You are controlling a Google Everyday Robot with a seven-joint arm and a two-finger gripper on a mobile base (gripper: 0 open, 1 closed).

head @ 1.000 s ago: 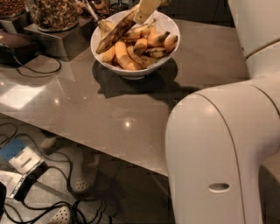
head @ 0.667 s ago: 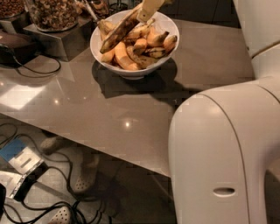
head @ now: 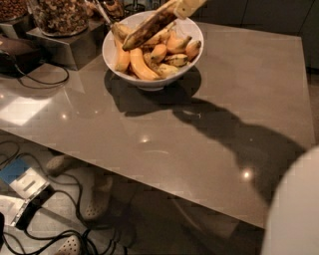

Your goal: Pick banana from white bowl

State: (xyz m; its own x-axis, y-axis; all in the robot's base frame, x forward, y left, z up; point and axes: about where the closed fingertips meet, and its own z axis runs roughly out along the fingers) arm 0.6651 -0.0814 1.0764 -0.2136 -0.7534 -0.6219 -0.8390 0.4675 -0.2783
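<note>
The white bowl [head: 113, 55] stands at the far side of the grey table [head: 209, 124] and holds several short orange-yellow bananas. The long, nearly straight banana [head: 147, 27], dull yellow with dark brown streaks, lies tilted across the top of the bowl, its right end raised. My gripper [head: 185, 6] is at the top edge of the view, above the bowl's far right rim, shut on that raised end. The banana's lower left end is still over the bowl, near the other fruit.
A glass jar of nuts [head: 60, 15] stands on a metal stand [head: 75, 47] left of the bowl. A black cable [head: 42, 79] lies on the table's left. Cables, a blue-white device [head: 22, 187] and shoes [head: 94, 201] lie on the floor. My white body [head: 296, 209] fills the lower right corner.
The banana has shifted right with the gripper, and it is still tilted over the bowl. My white arm body has moved largely out of view to the lower right.
</note>
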